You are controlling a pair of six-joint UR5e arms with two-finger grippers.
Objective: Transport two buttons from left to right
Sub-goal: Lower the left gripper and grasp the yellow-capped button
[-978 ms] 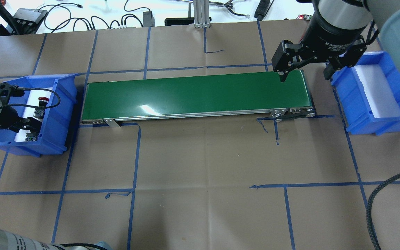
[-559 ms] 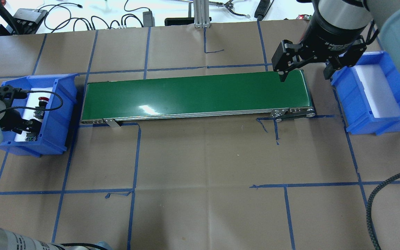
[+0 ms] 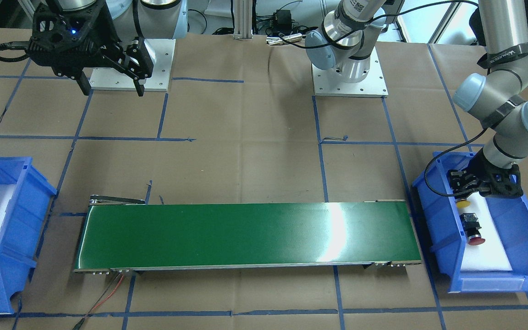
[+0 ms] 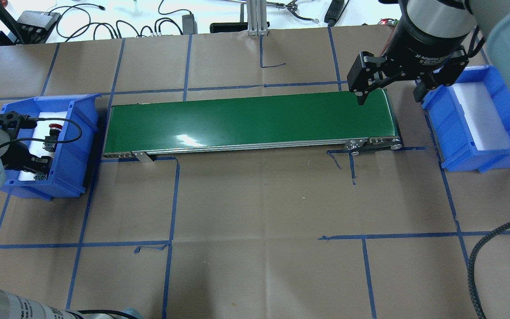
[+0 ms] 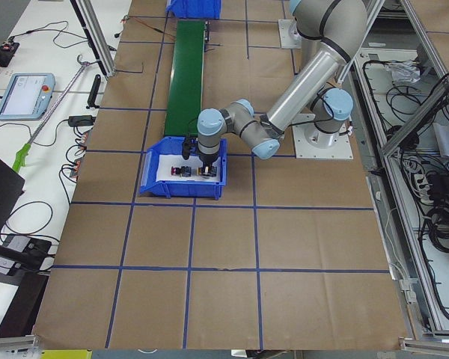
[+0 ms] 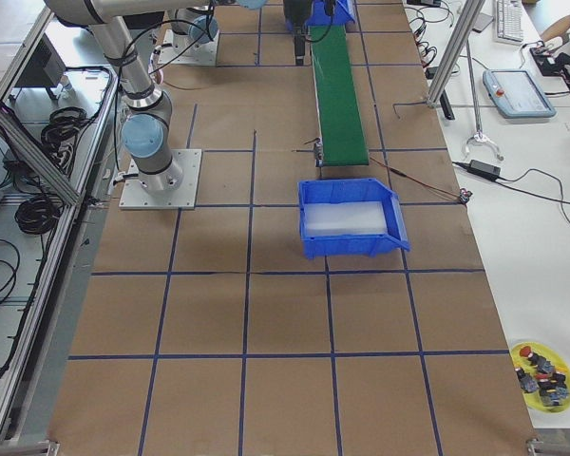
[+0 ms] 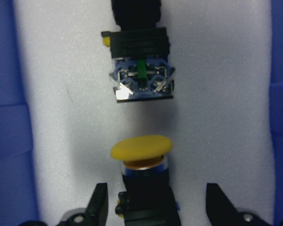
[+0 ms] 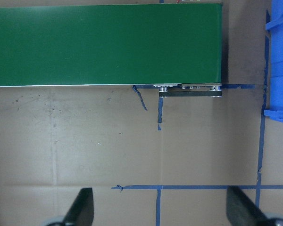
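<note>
The yellow button (image 7: 141,148) lies on its side, a smooth domed cap on a metal collar and a black boxy body. Just beyond its cap, not touching, lies the red button (image 7: 140,70), its blue terminal end with shiny screws facing the yellow cap. Both rest on a soft white foam pad (image 7: 226,117) lining the glossy blue plastic left bin (image 3: 438,229). The left claw (image 7: 155,202) is closing, its black fingers flanking the yellow button's body with gaps on both sides. Alongside runs a shiny green belt (image 4: 246,122). The right claw (image 4: 388,95) hangs spread wide near the belt's far end, beside the right bin (image 4: 458,146), over the tabletop (image 4: 255,212) of creased brown paper gridded with blue tape.
</note>
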